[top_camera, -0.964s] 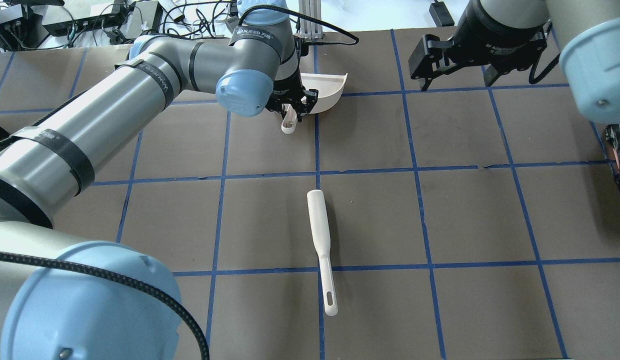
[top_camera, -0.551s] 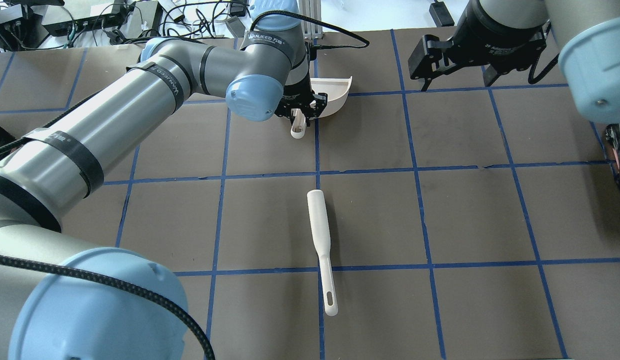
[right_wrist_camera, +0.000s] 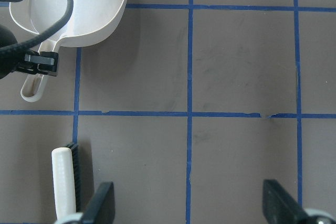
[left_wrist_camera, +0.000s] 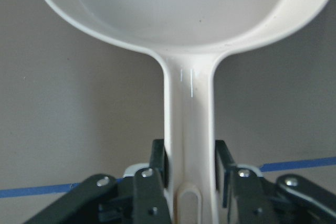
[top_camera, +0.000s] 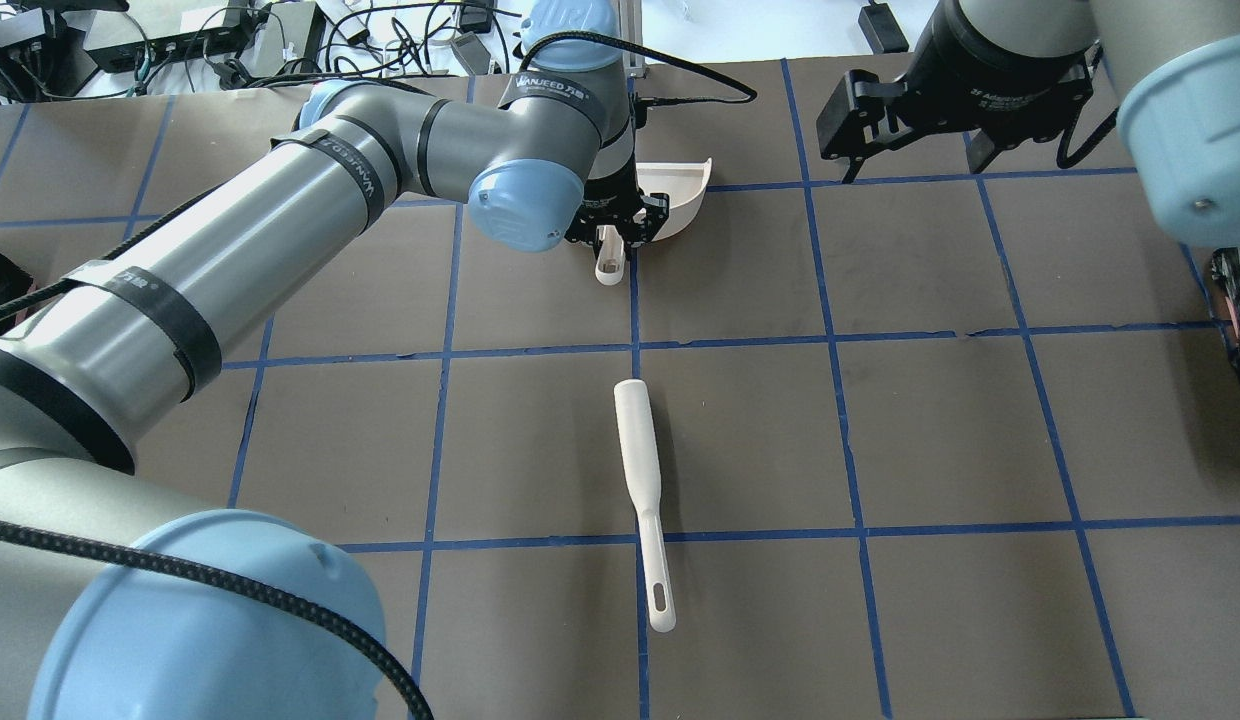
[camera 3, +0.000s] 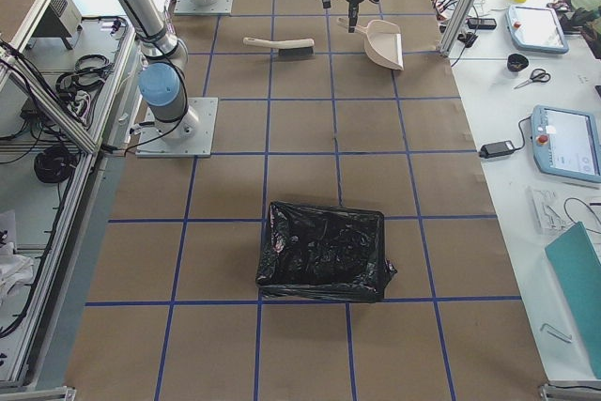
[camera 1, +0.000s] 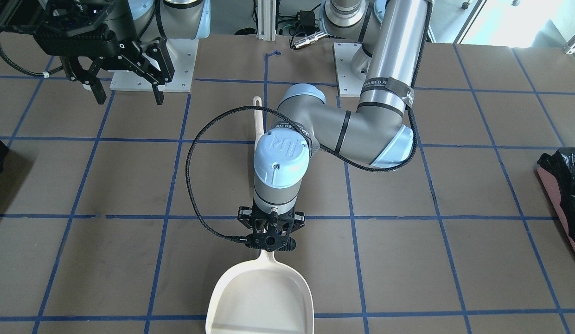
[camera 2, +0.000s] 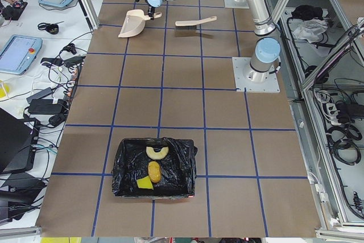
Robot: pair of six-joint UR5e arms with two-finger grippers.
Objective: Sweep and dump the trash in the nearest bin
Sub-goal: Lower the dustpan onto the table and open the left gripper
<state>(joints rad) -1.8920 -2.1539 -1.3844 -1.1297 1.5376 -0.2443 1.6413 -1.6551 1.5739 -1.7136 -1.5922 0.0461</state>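
Left tool (left_wrist_camera: 190,167): pinched tight on the dustpan (left_wrist_camera: 189,3) handle, fingers (left_wrist_camera: 159,161) pressed on both sides of the neck just above the hang hole. The arm's stretched out over the middle of the tabletop (top_camera: 930,430) to the far side.
Right tool (camera 1: 130,98): spread wide with nothing in it, hanging over the right half, well apart from the dustpan and the brush (top_camera: 640,470).
Dustpan: far side, about on the centre line, handle pointing back at the robot and open mouth facing the far edge. Honestly can't tell if it's sitting on the tabletop or just off it.
Brush: lying flat mid-tabletop, nearer the robot than the dustpan and apart from it, slim handle end toward the robot.
Trash: all three bits are in the bin (camera 2: 122,169) on the black liner: curved beige piece (camera 2: 156,152), golden-brown chunk (camera 2: 154,171), yellow-green wedge (camera 2: 144,183).
Bin: left end of the tabletop, near that end's edge, well apart from the dustpan. Its pink side peeks out in the front-facing view.
Room: long run of brown tabletop with blue tape lines (top_camera: 740,345) between dustpan and bin.
Right end: a second black-bagged container (camera 3: 324,260), well apart from both tools.
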